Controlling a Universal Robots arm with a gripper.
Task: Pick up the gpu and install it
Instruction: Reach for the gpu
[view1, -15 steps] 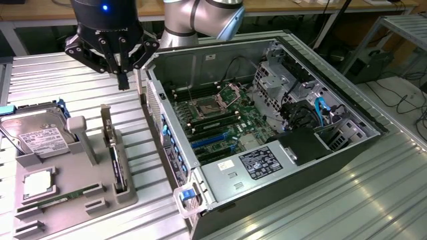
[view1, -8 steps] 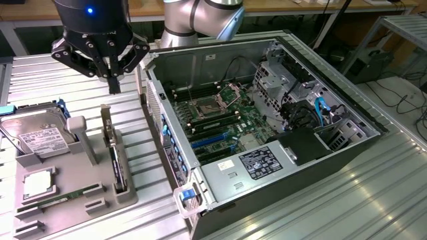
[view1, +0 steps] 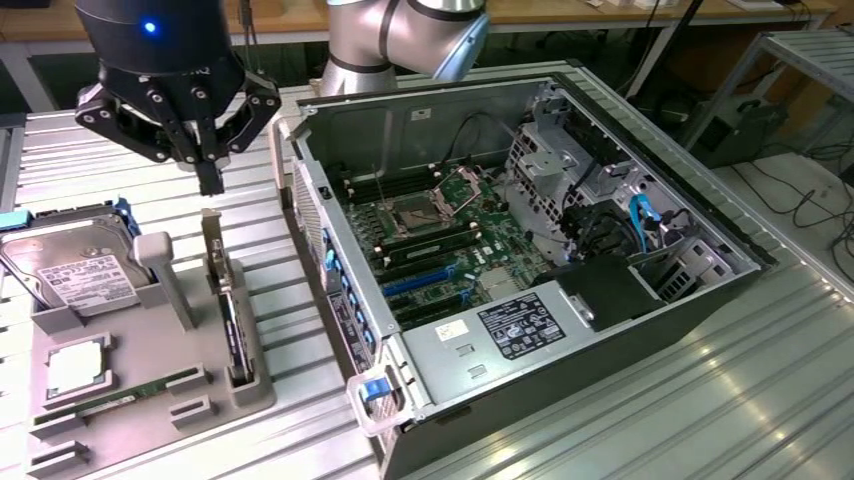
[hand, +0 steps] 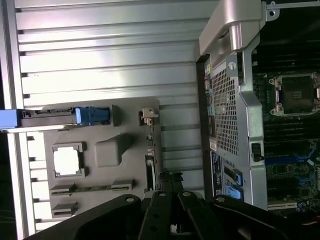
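**A:** so where's the gpu (view1: 230, 310) at right now?

**B:** it's standing on edge in a slot of the grey tray (view1: 167, 345), just beside the open computer case (view1: 360, 130). There's a hard drive (view1: 80, 275) on the tray's far side.

**A:** and the gripper (view1: 210, 186)?

**B:** it's hanging right above the gpu's metal bracket end, close but not touching. The fingers are pressed together with nothing between them.
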